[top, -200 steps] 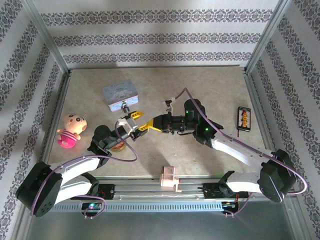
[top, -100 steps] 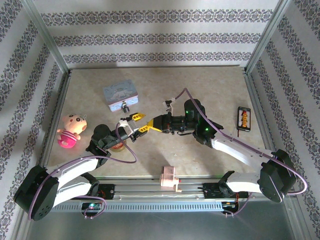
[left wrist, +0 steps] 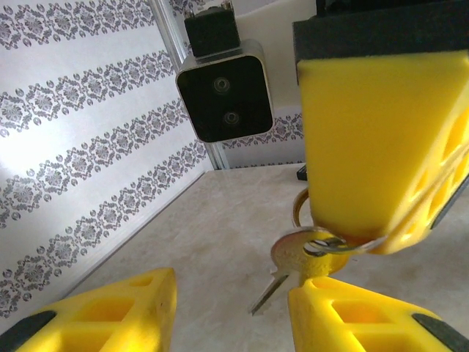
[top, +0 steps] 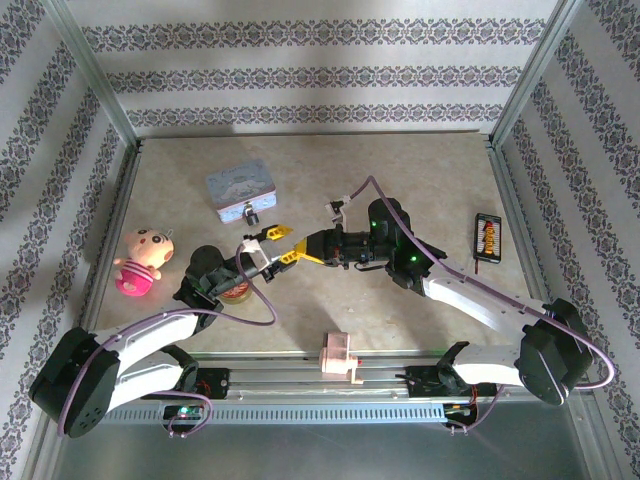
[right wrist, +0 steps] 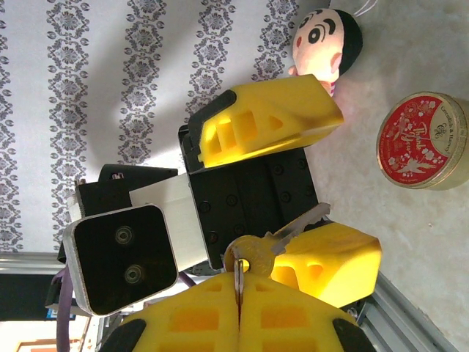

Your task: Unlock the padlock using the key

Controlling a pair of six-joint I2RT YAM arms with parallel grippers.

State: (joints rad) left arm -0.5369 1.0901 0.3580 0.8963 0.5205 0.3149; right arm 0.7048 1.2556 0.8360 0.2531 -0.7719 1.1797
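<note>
My right gripper (top: 291,253) (right wrist: 238,282) is shut on the ring of the small dull-metal key (right wrist: 282,238) (left wrist: 287,264). The key hangs at its tip with the blade pointing out. Facing it, my left gripper (top: 264,242) (left wrist: 233,291) is open. The key's blade sits between the yellow left fingers (right wrist: 264,125), close against one of them. The padlock (top: 250,212), tiny and dark with a silver shackle, hangs on the front of the pale blue tin, beyond both grippers.
A pale blue tin (top: 240,186) stands at the back left. A plush doll (top: 143,262) (right wrist: 322,37) sits at the left. A round red tin (top: 237,291) (right wrist: 421,139) lies under the left wrist. A pink block (top: 340,357) rests on the front rail, and a black device (top: 487,237) lies at the right.
My left gripper has edged slightly toward the right gripper and the key. The right arm has hardly moved.
</note>
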